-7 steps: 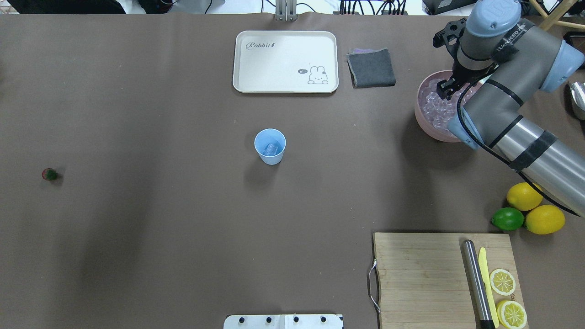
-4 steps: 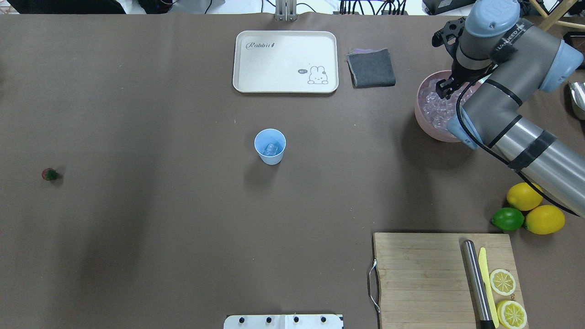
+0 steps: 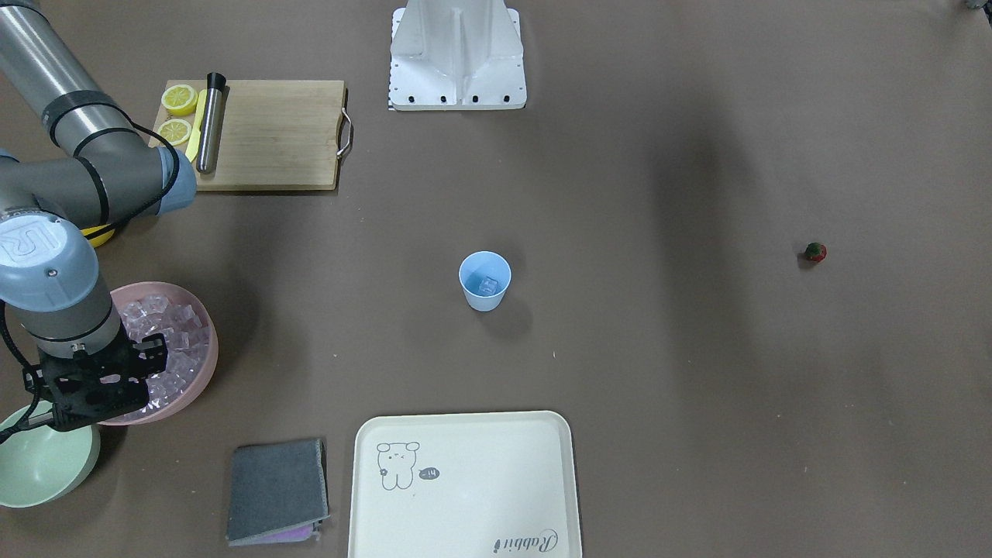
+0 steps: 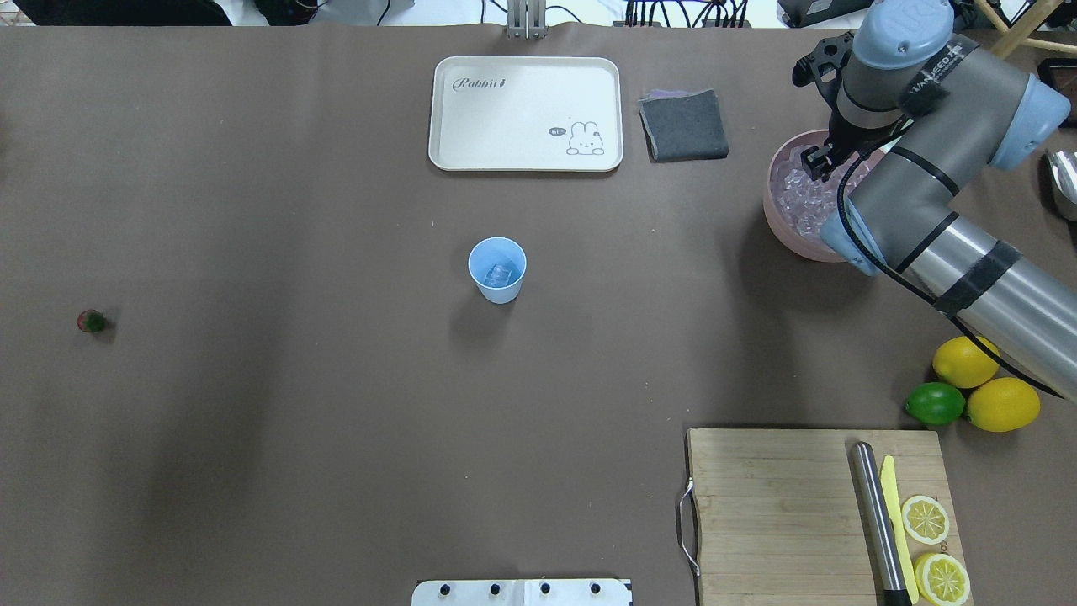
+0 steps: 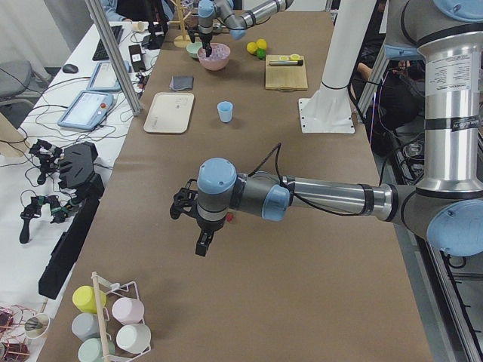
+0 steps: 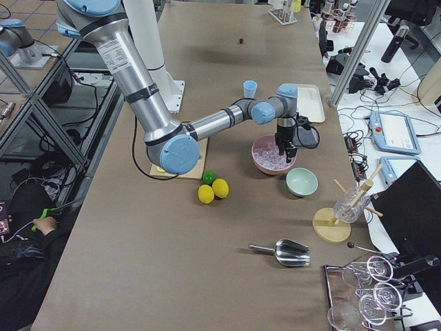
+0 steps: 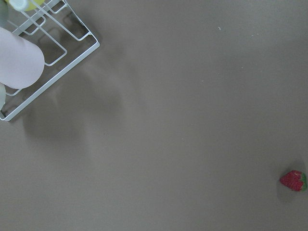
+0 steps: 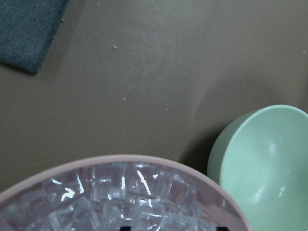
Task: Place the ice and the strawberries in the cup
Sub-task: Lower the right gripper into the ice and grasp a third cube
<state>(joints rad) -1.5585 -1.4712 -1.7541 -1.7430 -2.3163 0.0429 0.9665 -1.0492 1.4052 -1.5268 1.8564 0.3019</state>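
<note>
Hovering over the ice in the pink bowl at far right, the right gripper is spread wide, gripping nothing. The cup, mid-table, holds at least 1 cube. The strawberry lies far left, untouched. I cannot tell the left gripper's opening.

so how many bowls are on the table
2: the pink bowl of ice at the robot's right, and the empty pale-green bowl beside it. None looks hidden.
</note>
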